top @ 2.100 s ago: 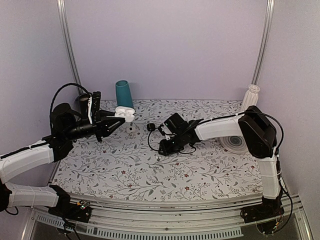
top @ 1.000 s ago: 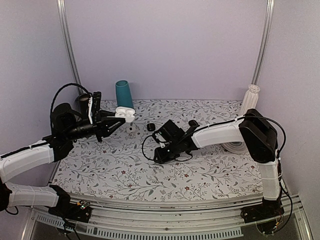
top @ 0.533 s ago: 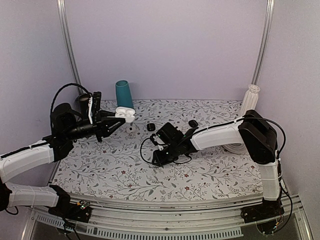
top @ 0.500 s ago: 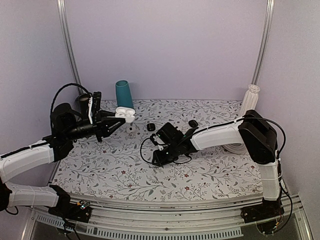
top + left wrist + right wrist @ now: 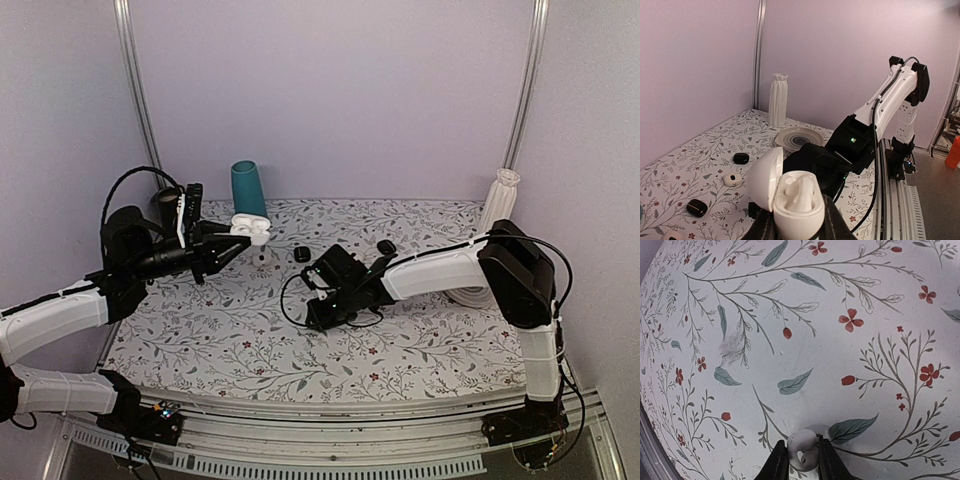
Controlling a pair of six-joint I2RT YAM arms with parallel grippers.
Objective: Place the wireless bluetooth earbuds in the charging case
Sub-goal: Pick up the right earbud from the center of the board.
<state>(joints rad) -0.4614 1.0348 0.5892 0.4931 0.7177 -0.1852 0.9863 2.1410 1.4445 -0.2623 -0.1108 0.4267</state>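
Open charging case (image 5: 790, 200) clenched in left gripper (image 5: 795, 227), aloft at far left, seated bud (image 5: 801, 189) inside; right gripper (image 5: 801, 465) mid-table pinches loose earbud (image 5: 802, 450) at its very fingertips against table (image 5: 850, 355), a shallow hold that could squirt it out on lifting.

Left arm (image 5: 60, 312): we see it reach from its base toward the far left, wrist held up.
Left gripper (image 5: 238, 240): jaws clamped on the open charging case (image 5: 792, 200).
Right arm (image 5: 440, 265): forearm stretched leftward, wrist low.
Right gripper (image 5: 800, 462): pointing down, fingers seemingly pinching one earbud (image 5: 801, 452) from both sides.
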